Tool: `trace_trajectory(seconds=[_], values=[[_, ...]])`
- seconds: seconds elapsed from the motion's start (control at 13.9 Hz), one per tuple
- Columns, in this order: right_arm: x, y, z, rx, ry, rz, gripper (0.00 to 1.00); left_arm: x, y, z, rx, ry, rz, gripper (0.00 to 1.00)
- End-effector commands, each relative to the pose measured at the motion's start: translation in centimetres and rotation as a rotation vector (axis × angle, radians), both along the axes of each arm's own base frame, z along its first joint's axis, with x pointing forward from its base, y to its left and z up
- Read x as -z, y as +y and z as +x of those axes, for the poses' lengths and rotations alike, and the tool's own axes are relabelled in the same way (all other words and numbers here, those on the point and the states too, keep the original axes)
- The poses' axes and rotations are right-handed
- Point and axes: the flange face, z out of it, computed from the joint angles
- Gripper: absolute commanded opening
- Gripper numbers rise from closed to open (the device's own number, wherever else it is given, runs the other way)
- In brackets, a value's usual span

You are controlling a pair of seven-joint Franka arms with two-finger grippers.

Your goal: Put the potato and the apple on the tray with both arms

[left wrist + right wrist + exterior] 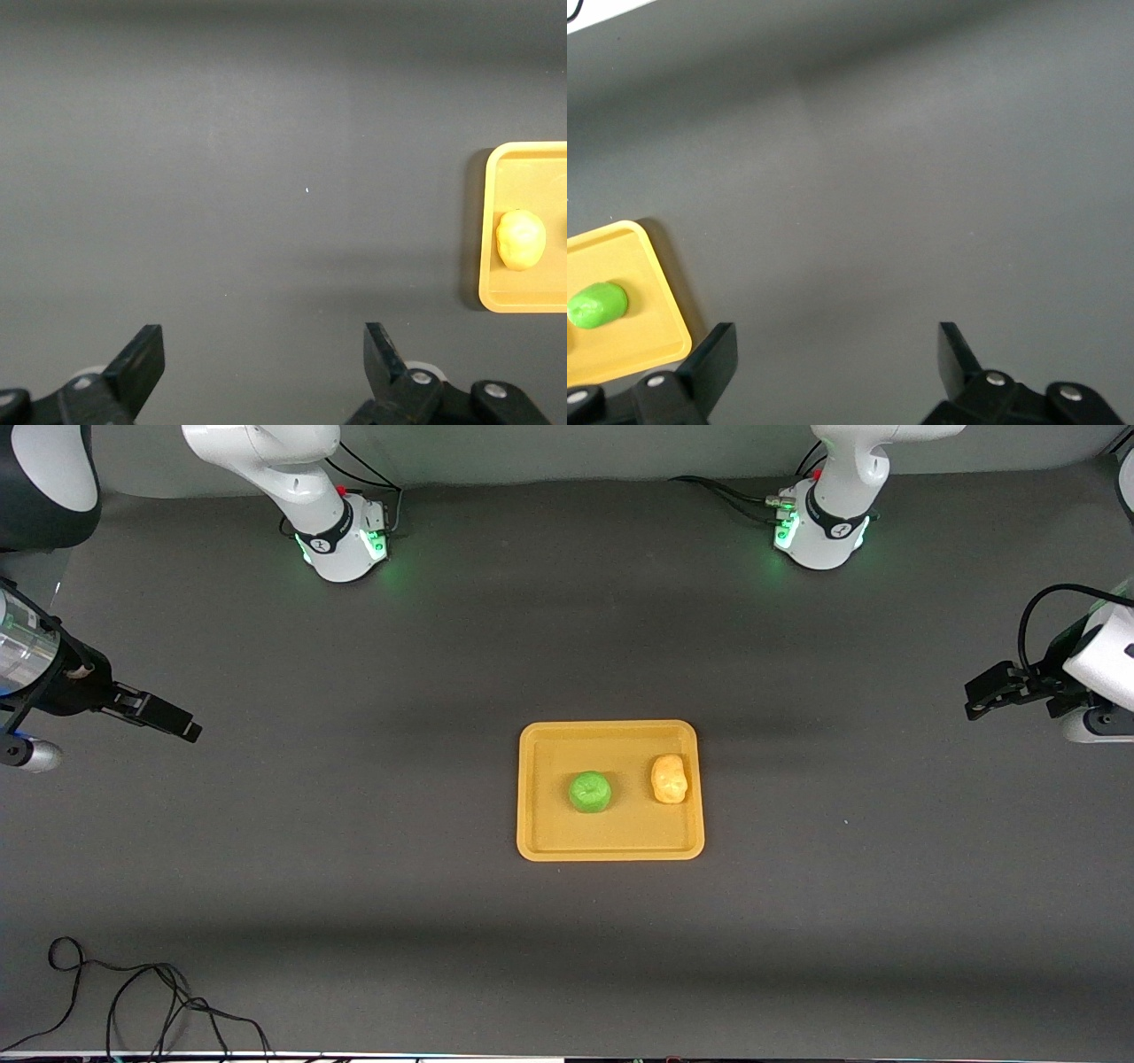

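The orange-yellow tray (611, 849) lies at the table's middle. The green apple (589, 791) sits on it near its centre. The yellow-orange potato (669, 779) sits on it beside the apple, toward the left arm's end. My left gripper (977, 700) is open and empty over bare table at the left arm's end, well apart from the tray. My right gripper (186, 728) is open and empty over bare table at the right arm's end. The left wrist view shows the potato (520, 238) on the tray (496, 297). The right wrist view shows the apple (597, 305) on the tray (660, 305).
A loose black cable (151, 992) lies on the dark table near the front camera at the right arm's end. The two arm bases (345, 540) (819, 531) stand at the table's edge farthest from the camera.
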Motion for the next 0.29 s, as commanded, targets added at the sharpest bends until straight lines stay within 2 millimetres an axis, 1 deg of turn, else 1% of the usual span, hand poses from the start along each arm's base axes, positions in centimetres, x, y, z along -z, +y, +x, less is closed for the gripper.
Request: trace_trajectory(seconds=[0.0,0.22], values=[[0.26,-0.11,-0.43,-0.12,-0.001,0.003,1.0,-0.56,-0.43,-1.2,0.02,0.007,-0.007,1.0],[0.03,-0.13,-0.66,-0.133,0.001,0.001,1.0,-0.47,-0.45,-1.17,0.02,0.009,-0.008,1.0]])
